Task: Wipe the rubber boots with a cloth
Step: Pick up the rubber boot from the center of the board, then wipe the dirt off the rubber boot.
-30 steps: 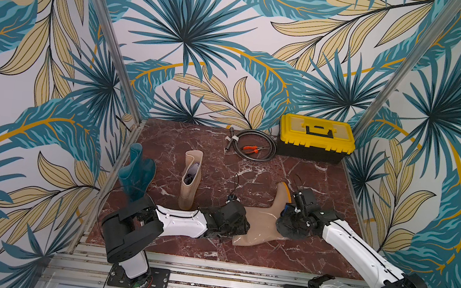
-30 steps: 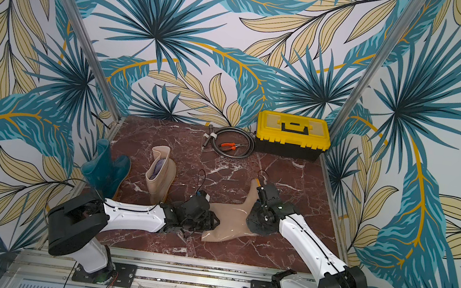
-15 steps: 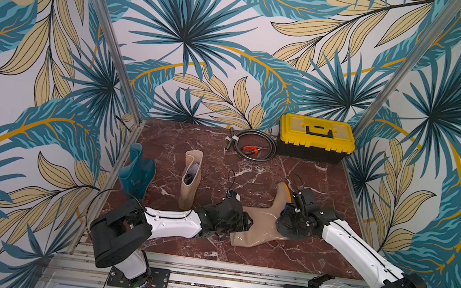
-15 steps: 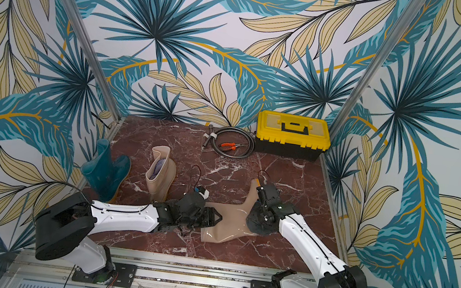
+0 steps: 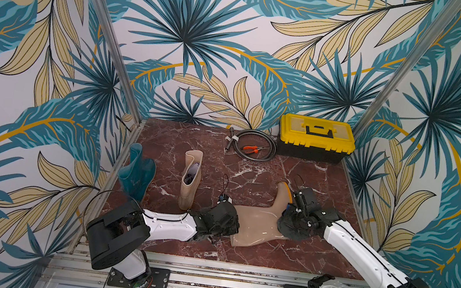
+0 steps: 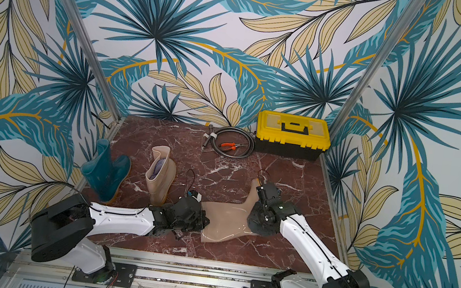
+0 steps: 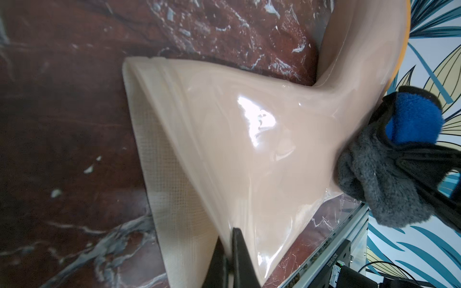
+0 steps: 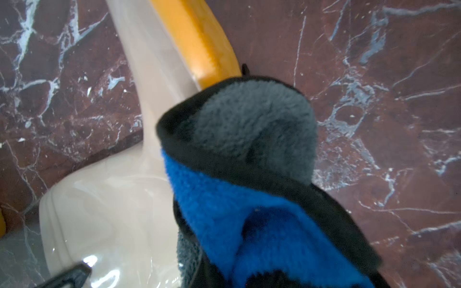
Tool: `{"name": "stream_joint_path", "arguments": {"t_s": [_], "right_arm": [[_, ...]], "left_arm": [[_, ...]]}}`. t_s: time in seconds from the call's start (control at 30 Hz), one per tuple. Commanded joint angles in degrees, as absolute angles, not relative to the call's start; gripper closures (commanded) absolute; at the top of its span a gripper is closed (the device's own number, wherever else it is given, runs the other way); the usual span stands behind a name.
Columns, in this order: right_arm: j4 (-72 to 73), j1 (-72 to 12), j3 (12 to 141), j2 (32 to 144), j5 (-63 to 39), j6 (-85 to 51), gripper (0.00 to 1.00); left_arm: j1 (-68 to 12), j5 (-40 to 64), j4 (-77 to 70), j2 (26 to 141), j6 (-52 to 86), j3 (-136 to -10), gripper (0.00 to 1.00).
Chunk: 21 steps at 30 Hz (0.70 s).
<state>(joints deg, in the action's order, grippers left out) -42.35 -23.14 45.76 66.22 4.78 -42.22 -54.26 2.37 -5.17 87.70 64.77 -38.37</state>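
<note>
Left gripper (image 7: 228,256) clenches the rim of the lying glossy beige rubber boot (image 7: 237,139); right gripper (image 7: 414,157) grasps a fluffy grey-blue cloth (image 8: 249,139) touching it.

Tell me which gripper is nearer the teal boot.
Left. The left gripper grips the cuff of the lying beige boot, nearer the teal boot; the right gripper holds the cloth at the beige boot's heel, farther away.

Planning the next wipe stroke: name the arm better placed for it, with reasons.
Right. The right gripper is shut on the cloth against the lying beige boot, while the left gripper pinches that boot's cuff, likely steadying it.
</note>
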Motion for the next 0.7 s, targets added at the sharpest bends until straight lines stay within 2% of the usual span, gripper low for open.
{"name": "stream_joint_path", "arguments": {"t_s": [0.0, 0.1, 0.4, 0.53, 0.67], "right_arm": [[-46.7, -26.9, 50.9, 65.1, 6.4, -43.1, 1.00], [-42.8, -29.5, 52.9, 67.4, 5.1, -43.4, 1.00], [-29.1, -33.4, 56.5, 85.9, -3.7, -41.8, 1.00], [-32.9, -32.9, 57.3, 88.6, 0.5, -40.6, 1.00], [-36.7, -30.5, 52.3, 83.8, 5.0, -40.8, 1.00]], "left_arm": [[-51.7, 5.2, -6.9, 89.4, 60.4, -42.3, 1.00], [-49.1, 10.7, -6.9, 92.5, 57.8, -46.2, 1.00], [-48.6, 12.8, -6.8, 94.5, 51.9, -48.7, 1.00], [-48.6, 12.7, -6.7, 92.7, 51.4, -47.1, 1.00], [-48.5, 12.3, -5.7, 89.6, 51.2, -45.2, 1.00]]}}
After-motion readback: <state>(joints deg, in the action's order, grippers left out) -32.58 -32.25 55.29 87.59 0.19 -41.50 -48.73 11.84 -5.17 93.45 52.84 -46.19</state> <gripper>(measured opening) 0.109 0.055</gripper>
